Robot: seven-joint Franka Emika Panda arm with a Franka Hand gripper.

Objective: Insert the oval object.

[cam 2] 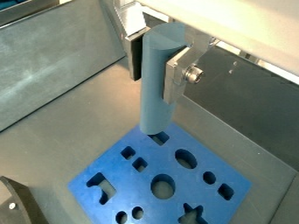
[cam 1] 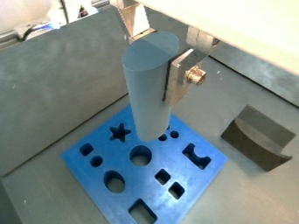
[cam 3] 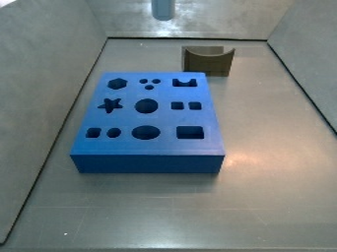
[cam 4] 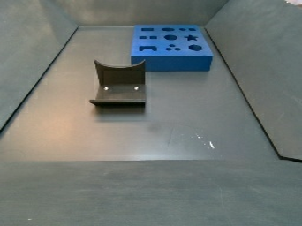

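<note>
My gripper (cam 1: 158, 63) is shut on the oval object (cam 1: 149, 96), a tall pale blue-grey peg held upright between the silver fingers (cam 1: 177, 80). Both wrist views show this grip; in the second the gripper (cam 2: 158, 63) holds the peg (cam 2: 158, 105) the same way. The peg hangs well above the blue block (cam 1: 140, 171), which has several shaped holes and also shows in a wrist view (cam 2: 163, 179). In a side view only the peg's lower end (cam 3: 162, 8) shows, high above the block (cam 3: 148, 118). In the remaining side view the block (cam 4: 171, 46) shows but the gripper does not.
A dark arch-shaped block (cam 3: 207, 59) stands on the grey floor beyond the blue block, and also shows in other views (cam 4: 118, 84) (cam 1: 260, 138). Grey walls (cam 3: 53, 59) enclose the floor on all sides.
</note>
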